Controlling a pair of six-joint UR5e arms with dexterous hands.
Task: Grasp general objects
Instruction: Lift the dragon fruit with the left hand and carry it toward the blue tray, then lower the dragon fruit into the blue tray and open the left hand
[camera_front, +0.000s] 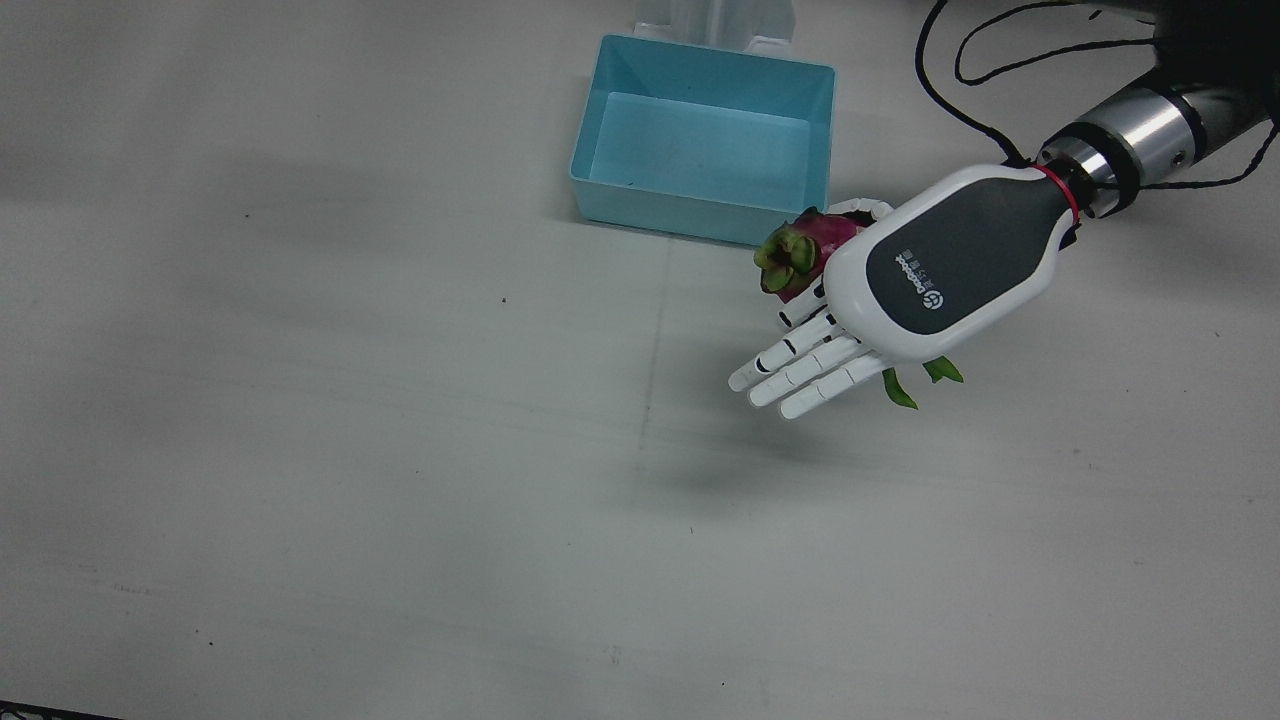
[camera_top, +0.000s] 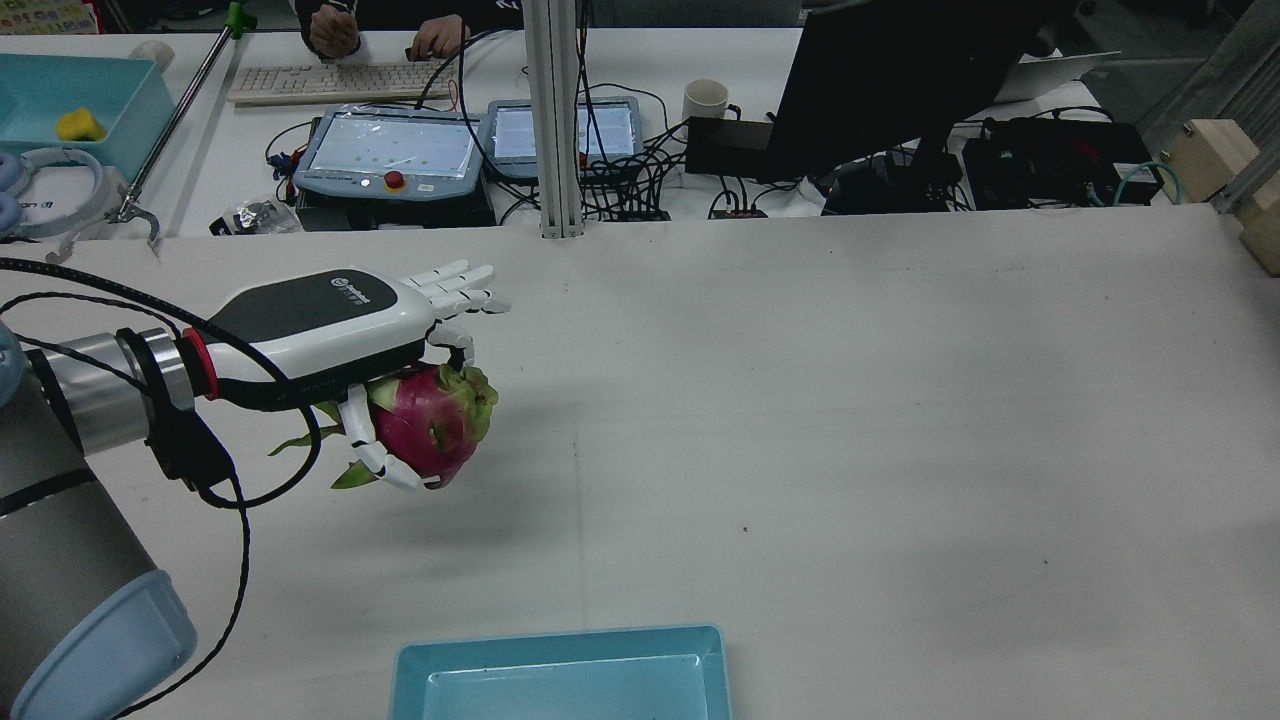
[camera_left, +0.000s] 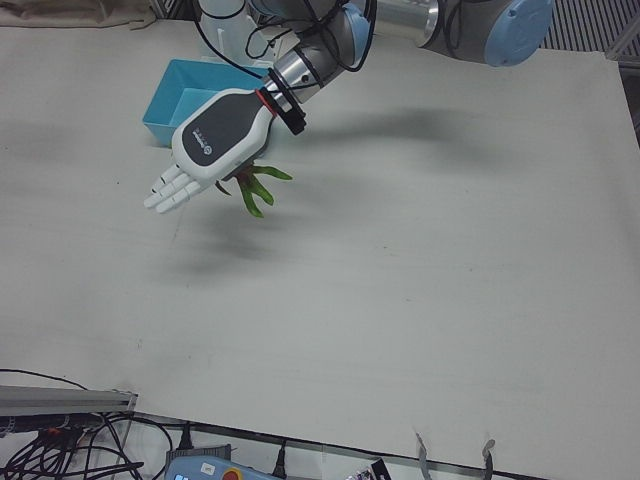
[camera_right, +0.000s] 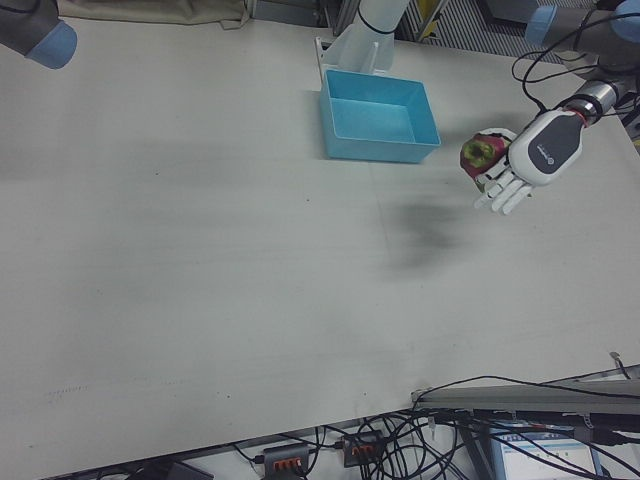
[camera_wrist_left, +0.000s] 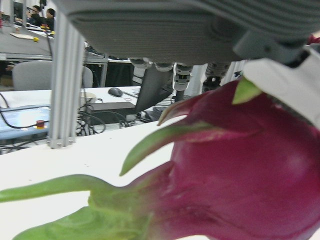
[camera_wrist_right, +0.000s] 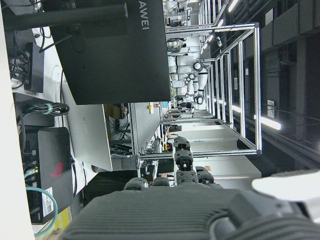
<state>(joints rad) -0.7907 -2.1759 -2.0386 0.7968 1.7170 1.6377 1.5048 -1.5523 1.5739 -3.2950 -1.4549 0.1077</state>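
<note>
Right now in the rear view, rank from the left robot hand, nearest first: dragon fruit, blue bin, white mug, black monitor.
1. dragon fruit: held under the left robot hand.
2. blue bin: near table edge, to the right.
3. white mug: back desk, centre.
4. black monitor: back desk, farther right.

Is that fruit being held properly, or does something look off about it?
The left hand carries the dragon fruit slung under its palm, above the table, with most fingers stretched straight out, not wrapped around it. The grip looks partial. The blue bin sits nearby, holding nothing.
</note>
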